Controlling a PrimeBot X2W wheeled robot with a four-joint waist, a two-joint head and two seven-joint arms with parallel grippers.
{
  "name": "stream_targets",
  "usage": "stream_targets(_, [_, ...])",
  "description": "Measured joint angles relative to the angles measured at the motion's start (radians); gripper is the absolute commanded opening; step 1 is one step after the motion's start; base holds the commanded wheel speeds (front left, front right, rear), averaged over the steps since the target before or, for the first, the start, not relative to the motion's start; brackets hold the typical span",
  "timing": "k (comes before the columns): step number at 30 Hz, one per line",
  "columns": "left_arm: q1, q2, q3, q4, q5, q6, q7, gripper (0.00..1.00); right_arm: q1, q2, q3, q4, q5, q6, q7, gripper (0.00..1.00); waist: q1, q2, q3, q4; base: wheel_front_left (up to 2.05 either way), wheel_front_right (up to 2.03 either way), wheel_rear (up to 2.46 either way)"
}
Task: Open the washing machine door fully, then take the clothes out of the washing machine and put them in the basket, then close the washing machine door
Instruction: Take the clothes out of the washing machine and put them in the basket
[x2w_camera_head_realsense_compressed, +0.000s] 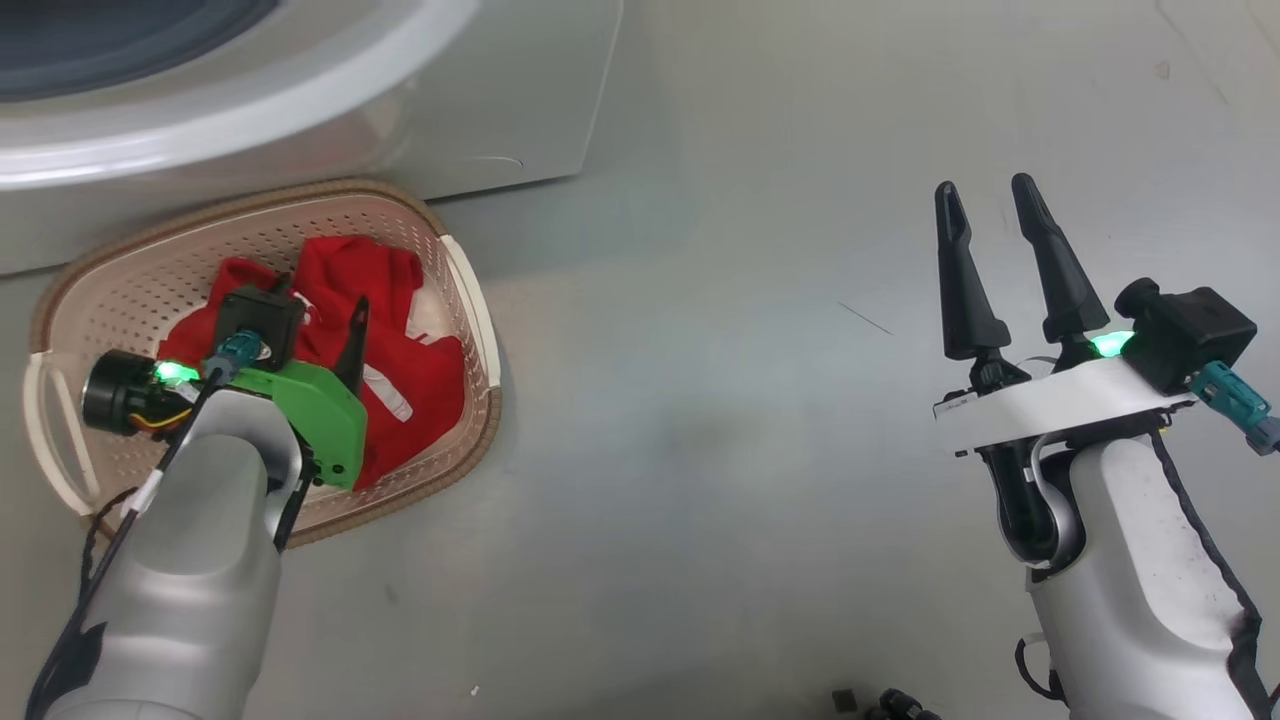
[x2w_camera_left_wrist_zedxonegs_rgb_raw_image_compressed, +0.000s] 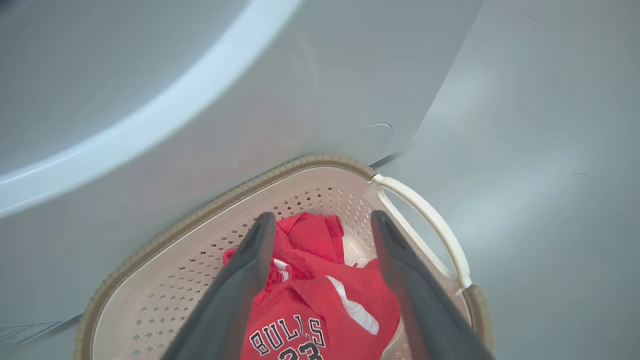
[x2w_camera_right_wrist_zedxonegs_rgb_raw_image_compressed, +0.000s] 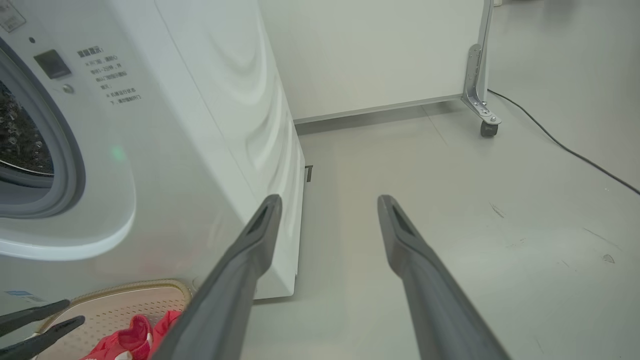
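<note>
The cream basket (x2w_camera_head_realsense_compressed: 130, 290) stands on the floor against the white washing machine (x2w_camera_head_realsense_compressed: 520, 100). Red clothes (x2w_camera_head_realsense_compressed: 400, 290) lie in it, among them the "BULLS 23" jersey (x2w_camera_left_wrist_zedxonegs_rgb_raw_image_compressed: 295, 320). My left gripper (x2w_camera_head_realsense_compressed: 322, 292) hangs over the basket, fingers pointing down. In the left wrist view the left gripper (x2w_camera_left_wrist_zedxonegs_rgb_raw_image_compressed: 322, 225) is open, its fingers straddling the clothes without gripping them. My right gripper (x2w_camera_head_realsense_compressed: 985, 190) is open over bare floor to the right, and open too in its own view (x2w_camera_right_wrist_zedxonegs_rgb_raw_image_compressed: 330, 202). The drum opening (x2w_camera_right_wrist_zedxonegs_rgb_raw_image_compressed: 20, 135) shows. The washing machine door is out of view.
A white panel (x2w_camera_right_wrist_zedxonegs_rgb_raw_image_compressed: 375, 50) on a caster (x2w_camera_right_wrist_zedxonegs_rgb_raw_image_compressed: 487, 127) stands behind the machine. A black cable (x2w_camera_right_wrist_zedxonegs_rgb_raw_image_compressed: 565, 145) runs across the grey floor at the right. Small dark bits (x2w_camera_head_realsense_compressed: 880, 705) lie near the bottom edge of the head view.
</note>
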Motion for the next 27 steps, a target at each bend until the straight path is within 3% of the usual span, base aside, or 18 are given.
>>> stream_targets(5, [0.0, -0.032, -0.003, -0.035, -0.006, -0.006, -0.018, 1.0, 0.006, -0.009, -0.016, 0.012, -0.004, 0.0, 0.0, 1.0, 0.0, 0.0, -0.057, 0.032, 0.0, 0.0, 0.0])
stream_targets(13, [0.009, -0.035, 0.017, -0.096, -0.042, -0.006, -0.021, 1.0, 0.042, -0.011, -0.025, 0.03, 0.003, 0.0, 0.0, 1.0, 0.0, 0.0, -0.142, 0.083, 0.0, 0.0, 0.0])
stream_targets(27, [0.164, -0.037, 0.074, -0.361, -0.087, -0.007, -0.02, 1.0, 0.125, -0.032, -0.043, 0.05, 0.003, 0.0, 0.0, 1.0, 0.0, 0.0, -0.321, 0.189, 0.0, 0.0, 0.0])
